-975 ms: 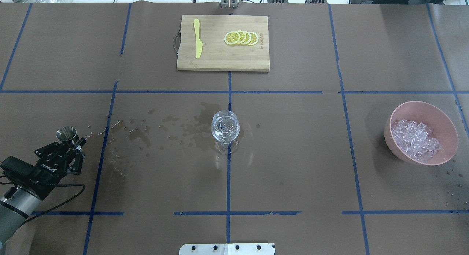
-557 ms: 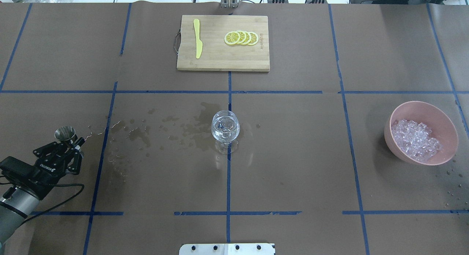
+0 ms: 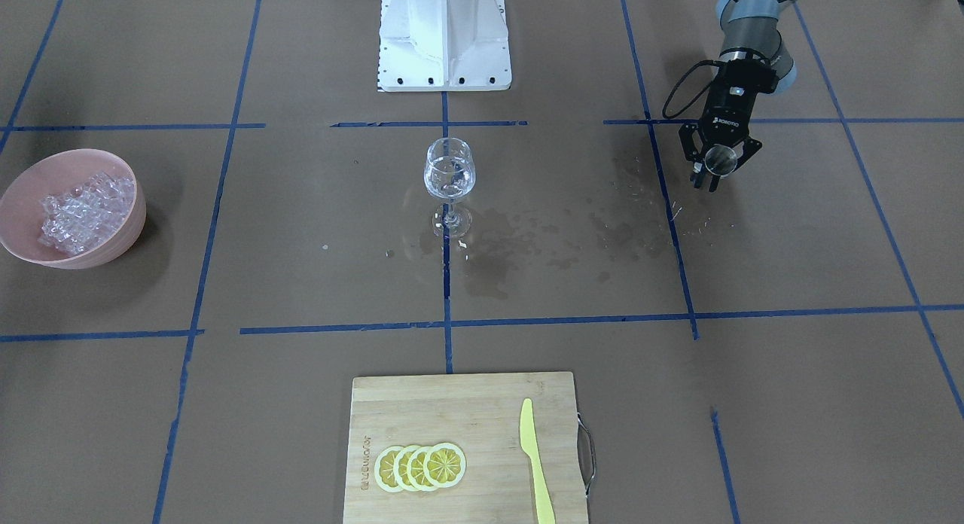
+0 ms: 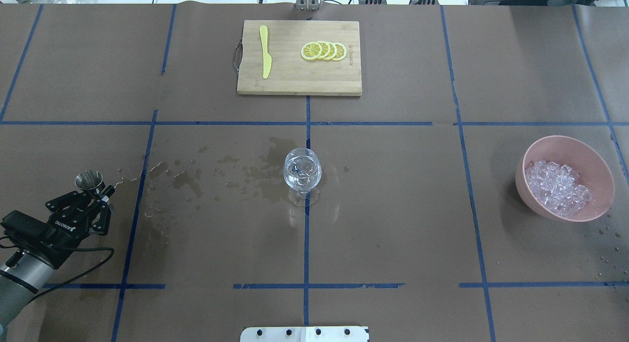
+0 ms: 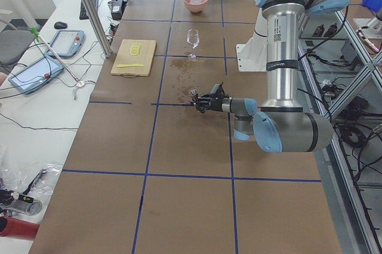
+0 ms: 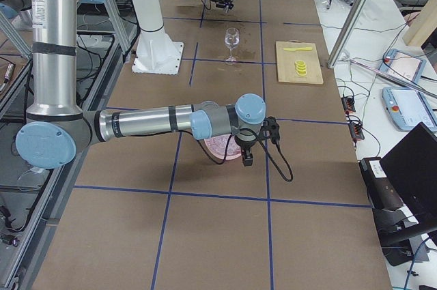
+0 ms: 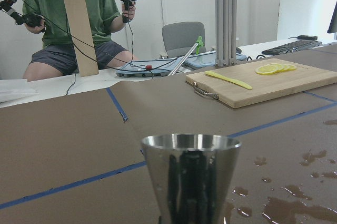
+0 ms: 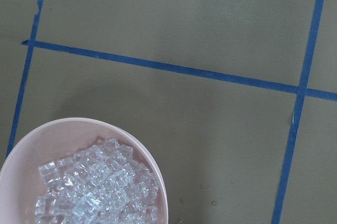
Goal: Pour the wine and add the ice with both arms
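Note:
My left gripper [image 4: 98,193] is shut on a steel jigger [image 4: 89,180] at the table's left side, low over the paper; both also show in the front view, the gripper [image 3: 714,176] and the jigger [image 3: 721,159]. The jigger [image 7: 190,179] stands upright close in the left wrist view. A clear stemmed wine glass [image 4: 302,171] stands at the table's middle with clear liquid in it. The ice [image 4: 557,187] fills a pink bowl [image 4: 540,146] at the right. My right gripper [image 6: 247,157] hangs over that bowl; it is open. The right wrist view shows the ice [image 8: 100,187] below.
A wooden cutting board [image 4: 299,79] at the far middle holds a yellow knife [image 4: 265,51] and lemon slices [image 4: 324,51]. Wet spill patches [image 4: 186,180] spread between the jigger and the glass. The white column base [image 3: 444,38] stands at the robot's side. An operator [image 7: 73,23] sits beyond the table.
My left gripper with the jigger shifted slightly left and came back. The glass, bowl and board have not moved.

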Robot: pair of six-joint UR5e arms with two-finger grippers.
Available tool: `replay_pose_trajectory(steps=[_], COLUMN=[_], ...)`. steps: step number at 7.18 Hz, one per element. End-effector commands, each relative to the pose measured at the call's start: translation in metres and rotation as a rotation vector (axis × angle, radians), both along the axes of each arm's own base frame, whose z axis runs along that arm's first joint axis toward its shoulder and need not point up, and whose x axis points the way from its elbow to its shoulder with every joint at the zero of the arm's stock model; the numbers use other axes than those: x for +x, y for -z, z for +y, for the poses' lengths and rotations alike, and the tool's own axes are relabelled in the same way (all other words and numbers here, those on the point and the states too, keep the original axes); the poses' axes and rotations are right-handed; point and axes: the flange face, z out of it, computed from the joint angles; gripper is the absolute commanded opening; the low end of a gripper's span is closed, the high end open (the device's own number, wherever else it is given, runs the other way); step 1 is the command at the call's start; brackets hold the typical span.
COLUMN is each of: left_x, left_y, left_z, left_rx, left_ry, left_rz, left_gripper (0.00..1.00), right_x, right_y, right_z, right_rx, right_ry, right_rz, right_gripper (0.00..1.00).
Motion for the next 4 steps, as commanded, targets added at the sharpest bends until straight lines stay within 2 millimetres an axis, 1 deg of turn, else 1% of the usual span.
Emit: replay_pose_trajectory(steps=[1, 2, 4], left_x=[0.0014, 0.0014, 0.0014], left_y=[-0.0009, -0.0009, -0.0009], left_z=[0.0016, 0.0016, 0.0016], left_rx=[-0.002, -0.002, -0.003], left_ry=[-0.006, -0.006, -0.006], left_rz=[0.001, 0.001, 0.003], left_gripper=[0.22, 0.26, 0.28], right_x=[0.0001, 0.0001, 0.0002], right_y=[0.0005, 0.002, 0.0036], right_z=[0.0005, 0.0005, 0.0012], right_rx=[0.0, 0.003, 0.005], right_ry=[-0.001, -0.001, -0.002], right_rz=[0.0, -0.001, -0.001], right_gripper=[1.0, 1.0, 1.0])
